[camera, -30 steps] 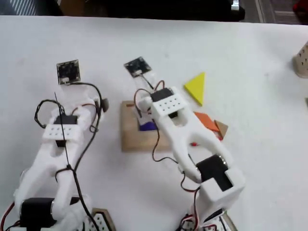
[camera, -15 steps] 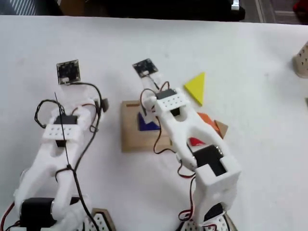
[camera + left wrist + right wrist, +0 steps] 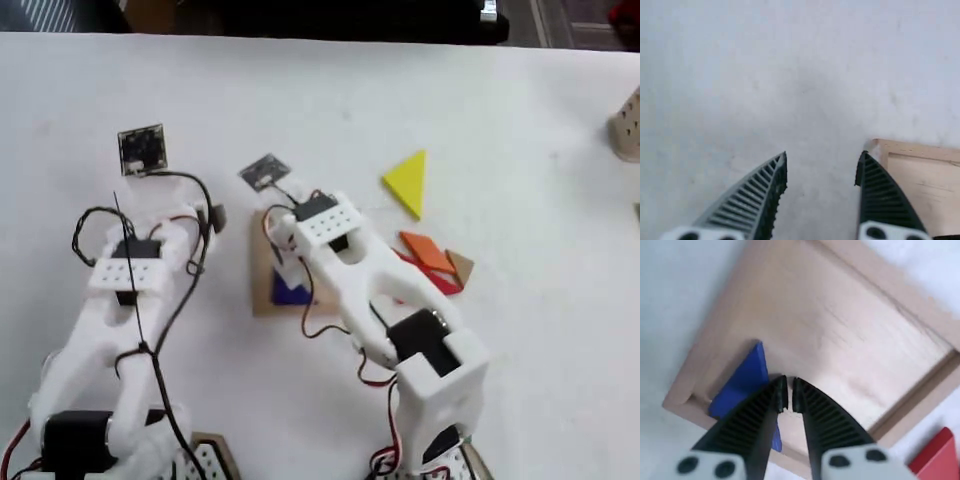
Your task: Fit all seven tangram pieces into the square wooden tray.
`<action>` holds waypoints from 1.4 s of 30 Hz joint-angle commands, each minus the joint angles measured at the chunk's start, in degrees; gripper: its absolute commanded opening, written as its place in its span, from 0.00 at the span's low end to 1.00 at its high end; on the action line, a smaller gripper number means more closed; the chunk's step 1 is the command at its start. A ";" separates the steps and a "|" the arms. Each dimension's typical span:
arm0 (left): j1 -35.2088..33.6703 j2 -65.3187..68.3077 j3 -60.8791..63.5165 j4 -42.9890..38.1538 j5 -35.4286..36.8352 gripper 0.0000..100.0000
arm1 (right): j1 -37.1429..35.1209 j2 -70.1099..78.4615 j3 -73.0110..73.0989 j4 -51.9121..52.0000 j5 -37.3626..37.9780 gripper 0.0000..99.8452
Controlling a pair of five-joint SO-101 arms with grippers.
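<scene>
The square wooden tray [image 3: 850, 335] lies between the two arms, mostly under the right arm [image 3: 350, 260]. One blue triangle [image 3: 742, 382] lies inside it, near a corner [image 3: 290, 292]. My right gripper [image 3: 786, 384] hangs low over the tray floor, shut with nothing between its fingers, its tips right beside the blue piece. A yellow triangle [image 3: 408, 182], an orange piece [image 3: 428, 250], a brown piece [image 3: 462, 266] and a red piece [image 3: 432, 280] lie on the table right of the tray. My left gripper [image 3: 822, 162] stands open over bare table, next to a tray corner [image 3: 880, 147].
The white table [image 3: 500, 100] has free room at the back and on the far right. A pale wooden block with holes [image 3: 628, 125] stands at the right edge. The left arm [image 3: 125, 270] sits left of the tray, with loose cables around it.
The right arm swung left across the tray. The blue triangle shifted from the tray's middle toward its near left corner. The red piece came out from under the arm. The left arm kept still.
</scene>
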 commanded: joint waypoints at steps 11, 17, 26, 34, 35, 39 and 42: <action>0.31 0.04 -3.52 -1.49 0.09 0.23 | -5.85 -4.26 -0.26 1.10 -5.71 0.02; 0.31 0.04 -3.52 -1.49 0.09 0.23 | -5.93 -11.91 4.22 1.19 -6.42 0.02; 0.40 0.04 -3.43 -1.49 0.09 0.23 | 12.70 -34.24 15.56 5.14 0.53 0.02; 0.48 0.04 -3.34 -1.49 0.09 0.23 | 27.30 -36.97 21.98 4.88 10.29 0.03; 0.48 0.04 -3.34 -1.49 0.09 0.23 | 28.18 -36.97 22.68 4.44 10.55 0.03; 0.48 0.04 -3.25 -1.49 0.09 0.23 | 29.49 -36.88 24.44 0.48 14.24 0.08; 0.48 0.04 -3.16 -1.49 0.09 0.23 | 30.20 -36.88 25.41 -1.89 20.57 0.20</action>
